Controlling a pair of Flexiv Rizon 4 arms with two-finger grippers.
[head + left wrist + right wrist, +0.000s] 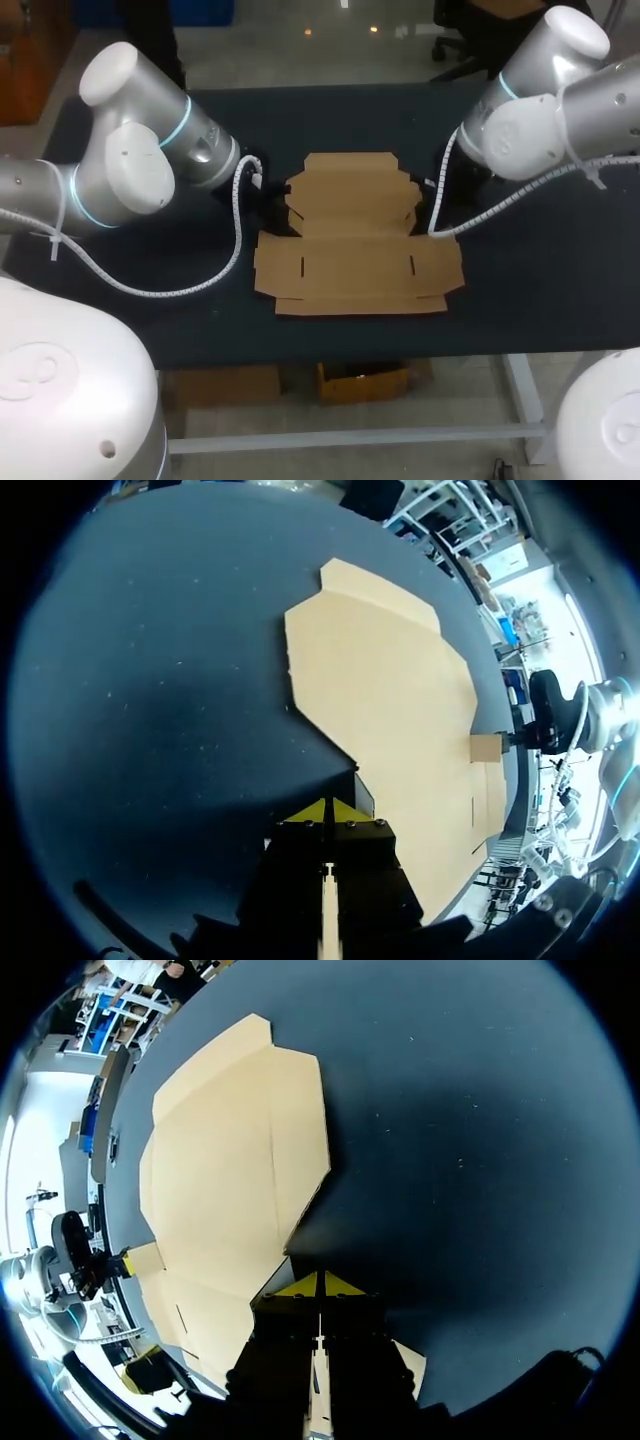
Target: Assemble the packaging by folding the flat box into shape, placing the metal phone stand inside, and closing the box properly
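The left gripper is keeping its yellow tips pressed together with no gap showing, and the right gripper is doing the same. Whether either is pinching cardboard is hard to make out, and from the head view both are hiding under their own wrists. The flat box is lying unfolded on the dark table between the two grippers, its side edges reaching just up to their tips. Its broad panel is facing the robot and its narrower flapped end is pointing away.
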